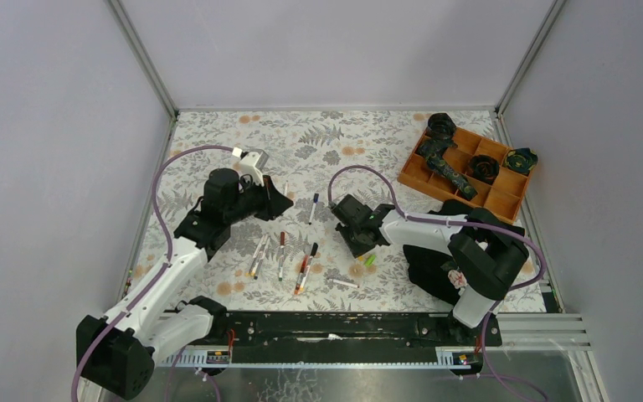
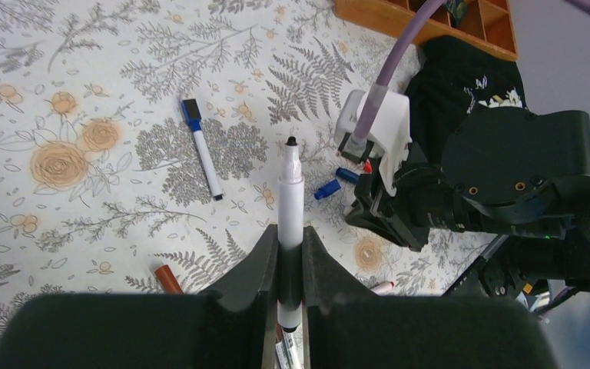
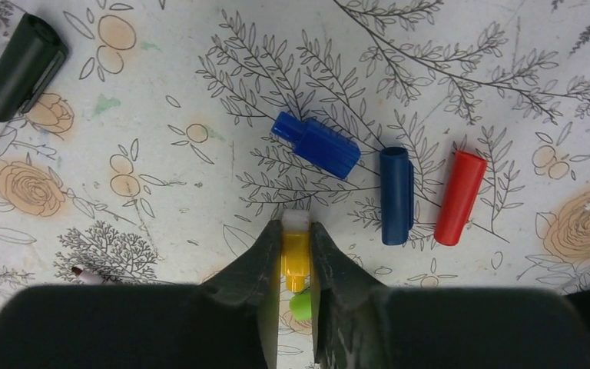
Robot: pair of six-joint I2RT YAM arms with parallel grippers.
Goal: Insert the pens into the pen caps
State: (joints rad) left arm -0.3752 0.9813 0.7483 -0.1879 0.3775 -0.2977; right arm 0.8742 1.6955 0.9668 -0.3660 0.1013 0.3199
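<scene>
L claw [image 2: 290, 240] is clamped on a pen [image 2: 290, 192] at the centre of the left wrist frame, black tip poking out ahead. R claw [image 3: 296, 234] is pinched shut on the yellow cap [image 3: 295, 255], bottom centre of the right wrist frame, held at the fingertips only. Can't tell if the cap's off the worktop [image 1: 343, 134]. Risks for you:
- Shallow grip, so a push may twist or pop the cap.
- Pen may slide back thru L claw under axial load.
- Black tip vs yellow cap looks like a mismatch.
- Green cap [image 3: 301, 305] just below could get dragged.
</scene>
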